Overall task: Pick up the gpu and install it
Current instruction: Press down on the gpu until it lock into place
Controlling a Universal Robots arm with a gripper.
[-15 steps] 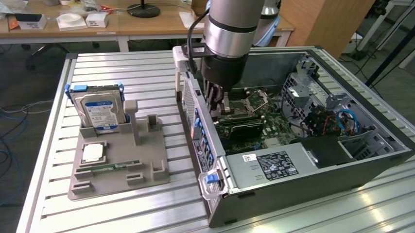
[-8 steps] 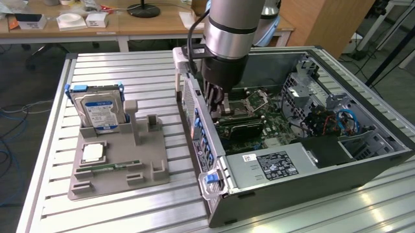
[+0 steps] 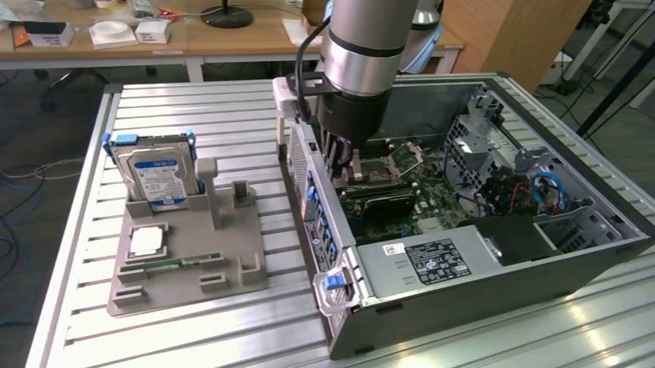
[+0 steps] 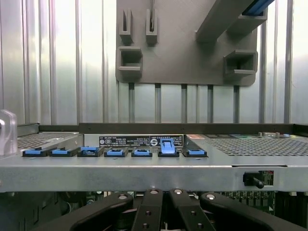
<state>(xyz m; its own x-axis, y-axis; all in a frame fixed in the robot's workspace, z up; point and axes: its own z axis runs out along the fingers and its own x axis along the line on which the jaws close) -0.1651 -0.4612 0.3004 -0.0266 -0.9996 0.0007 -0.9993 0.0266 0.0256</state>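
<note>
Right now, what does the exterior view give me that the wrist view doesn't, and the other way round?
Exterior view alone: the whole open computer case, its motherboard, the gpu lying inside under the gripper, and the hard drive standing in the grey fixture tray at the exterior view's left.

Wrist view alone: a close look along the case's rear edge at the row of blue slot latches, one raised, and the black label.

Both: the shut gripper at the case, the grey tray and the slatted metal table.
</note>
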